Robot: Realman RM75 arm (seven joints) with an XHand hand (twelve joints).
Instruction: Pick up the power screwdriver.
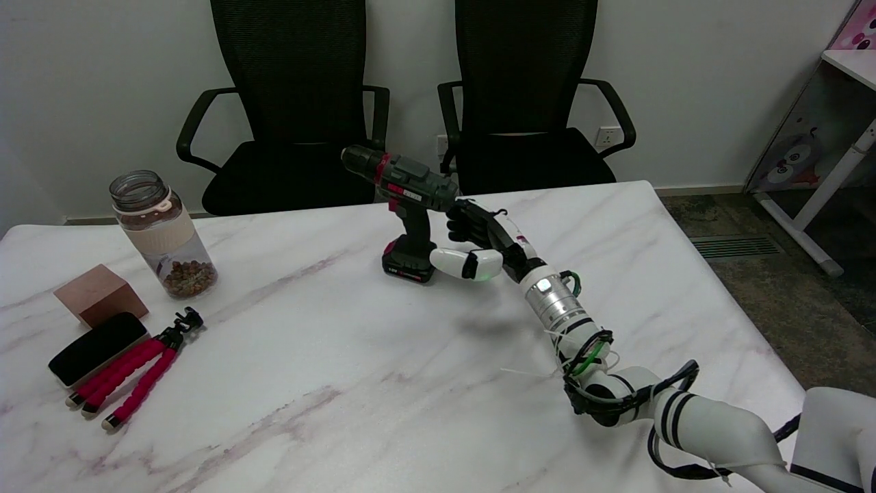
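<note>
Toward the far edge of the white marble table (pixel 356 383), a little right of its middle, the power screwdriver (pixel 409 205) stands upright on its battery base, its chuck pointing left toward the far left corner and its dark grip rising from a black-and-red foot that rests on the tabletop. The right hand (pixel 479 239) has reached in from the near right corner and sits just beside the tool on its right; its dark fingers (pixel 465 222) are by the rear end of the motor body, with a gap to the grip, while the white thumb (pixel 457 263) stretches out lower down, its tip next to the battery base. The fingers are still to the right of the handle, not around it. The white right arm (pixel 691 418) runs back along the table's right side to the near right corner. Near the left edge stands a clear jar (pixel 164 236) with a beige band and brown pellets in its bottom. Just beside it, nearer the left edge, lies a reddish-brown block (pixel 99 294), and touching that block a black eraser-like pad (pixel 96 349). A small tripod (pixel 137 376) with red legs lies flat beside the pad. Two black office chairs (pixel 520 96) stand behind the far edge.
</note>
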